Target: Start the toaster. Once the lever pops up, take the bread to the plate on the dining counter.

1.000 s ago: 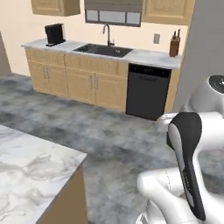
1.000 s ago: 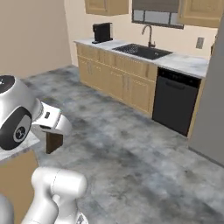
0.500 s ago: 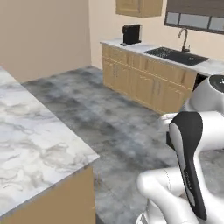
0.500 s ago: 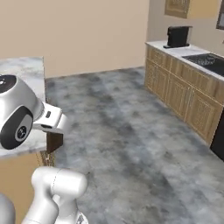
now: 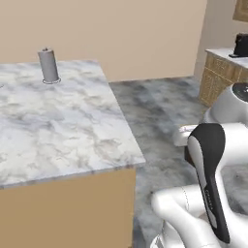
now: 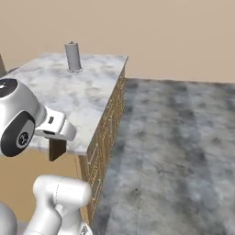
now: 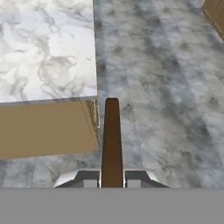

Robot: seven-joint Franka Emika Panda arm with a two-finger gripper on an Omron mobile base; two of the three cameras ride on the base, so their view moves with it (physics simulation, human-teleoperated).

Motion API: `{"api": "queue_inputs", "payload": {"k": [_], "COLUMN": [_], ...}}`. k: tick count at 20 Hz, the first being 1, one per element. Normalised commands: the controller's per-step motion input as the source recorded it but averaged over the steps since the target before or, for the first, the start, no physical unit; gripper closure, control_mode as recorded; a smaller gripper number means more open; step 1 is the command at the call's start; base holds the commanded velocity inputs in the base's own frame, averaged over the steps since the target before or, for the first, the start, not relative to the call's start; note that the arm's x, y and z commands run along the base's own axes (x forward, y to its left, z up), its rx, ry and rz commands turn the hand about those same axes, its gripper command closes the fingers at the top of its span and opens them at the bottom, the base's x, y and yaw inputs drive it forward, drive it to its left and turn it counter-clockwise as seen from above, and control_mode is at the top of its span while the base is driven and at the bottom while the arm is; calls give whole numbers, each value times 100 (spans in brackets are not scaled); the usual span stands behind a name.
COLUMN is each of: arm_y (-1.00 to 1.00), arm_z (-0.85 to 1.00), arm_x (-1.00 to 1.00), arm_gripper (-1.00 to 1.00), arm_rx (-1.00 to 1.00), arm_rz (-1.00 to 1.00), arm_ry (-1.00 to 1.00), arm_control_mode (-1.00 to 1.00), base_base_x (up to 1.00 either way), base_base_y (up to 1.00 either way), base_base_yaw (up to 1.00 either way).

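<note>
Your base has swung round since the earlier frames: the sink wall has slid out of the middle of both base views, and the marble worktop (image 5: pixel 63 126) of the dining island now sits ahead. That is the camera turning with the base, not the furniture moving.

Look at the hand view and you see the hand (image 7: pixel 112 178) closed narrow on the bread (image 7: pixel 111 140). The dark brown slice stands edge-on between the two dark fingertips (image 7: pixel 89 179), pinched at its lower end, with its rounded top pointing away from the hand. In the right base view the same slice (image 6: pixel 57 148) hangs below the hand, just off the near corner of the worktop (image 6: pixel 87 92) and not touching it. Below the slice, in the hand view, lie the worktop's near right corner (image 7: pixel 48 48), its light wood cabinet side and the grey stone floor (image 7: pixel 166 87).

A grey paper-towel roll (image 5: pixel 48 65) stands upright on the far part of the worktop. Far right in the left base view you can make out the coffee maker (image 5: pixel 240 45) as a dark box on the kitchen counter (image 5: pixel 220 51), well apart from the arm.
</note>
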Motion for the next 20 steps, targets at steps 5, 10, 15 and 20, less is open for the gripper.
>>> {"api": "queue_inputs", "payload": {"k": [5, 10, 15, 20], "arm_y": [0, 0, 0, 0], "arm_z": [0, 0, 0, 0], "arm_x": [0, 0, 0, 0], "arm_gripper": [100, 100, 100, 100], "arm_rx": [0, 0, 0, 0], "arm_rz": [0, 0, 0, 0], "arm_ry": [0, 0, 0, 0], "arm_control_mode": [100, 100, 100, 100], "base_base_x": [0, 1, 6, 8], "base_base_y": [2, 3, 1, 4], "base_base_yaw": [80, 81, 80, 76]}}
